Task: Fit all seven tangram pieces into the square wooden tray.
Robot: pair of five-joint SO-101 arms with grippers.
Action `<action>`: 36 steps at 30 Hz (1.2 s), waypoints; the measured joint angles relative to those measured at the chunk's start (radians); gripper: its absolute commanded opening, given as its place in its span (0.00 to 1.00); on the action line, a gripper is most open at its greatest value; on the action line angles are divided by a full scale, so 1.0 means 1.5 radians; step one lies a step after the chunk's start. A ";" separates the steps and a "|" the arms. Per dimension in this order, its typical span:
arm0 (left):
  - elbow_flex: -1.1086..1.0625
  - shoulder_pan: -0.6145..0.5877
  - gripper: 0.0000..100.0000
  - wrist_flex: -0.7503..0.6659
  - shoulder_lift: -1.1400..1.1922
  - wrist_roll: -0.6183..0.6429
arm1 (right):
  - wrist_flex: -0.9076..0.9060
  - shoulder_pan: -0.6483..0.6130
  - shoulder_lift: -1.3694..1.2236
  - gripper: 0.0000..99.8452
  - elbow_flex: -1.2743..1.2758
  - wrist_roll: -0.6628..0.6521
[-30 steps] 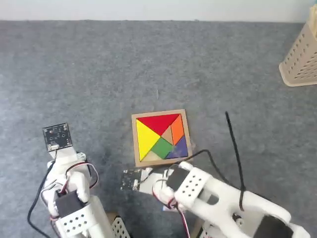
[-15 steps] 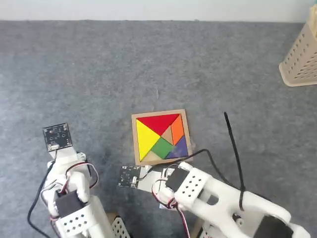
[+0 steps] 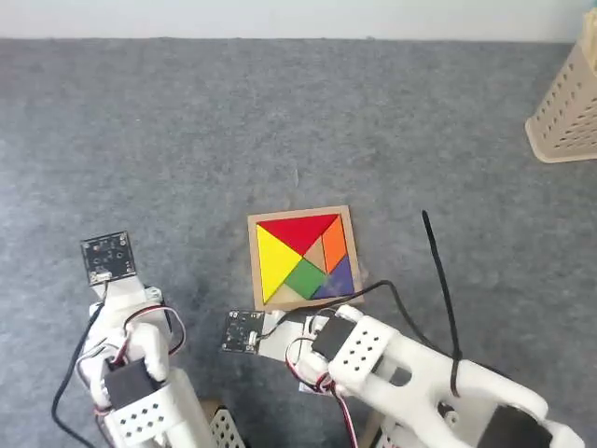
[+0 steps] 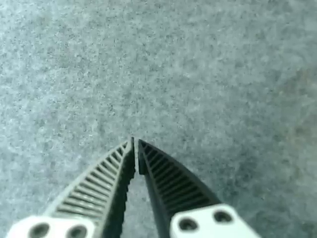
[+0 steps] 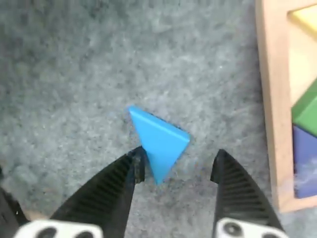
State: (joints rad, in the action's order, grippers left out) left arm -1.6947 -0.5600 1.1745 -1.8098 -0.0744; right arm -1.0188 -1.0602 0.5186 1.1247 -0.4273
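Right end effector (image 5: 179,152) spread wide, straddling blue triangle (image 5: 158,141) flat on table (image 4: 198,59) beside tray (image 5: 270,99). Left end effector (image 4: 134,144) clenched, empty. Risk: off-centre squeeze pivots thin triangle, grip slips.

the table (image 3: 187,140) is covered in grey felt; a wooden tray (image 3: 253,271) is set near its middle, a blue triangle (image 5: 159,141) is laid near the tray's rim, and a perforated basket (image 3: 567,103) is stood at a far corner
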 measured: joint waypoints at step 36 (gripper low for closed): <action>0.000 0.001 0.01 0.000 0.000 0.000 | 0.077 -0.024 0.008 0.09 0.045 0.000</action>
State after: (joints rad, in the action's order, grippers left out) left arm -1.6947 -0.5585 1.1745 -1.8098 -0.0744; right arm -0.9037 -1.0955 0.5309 1.1922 -0.4273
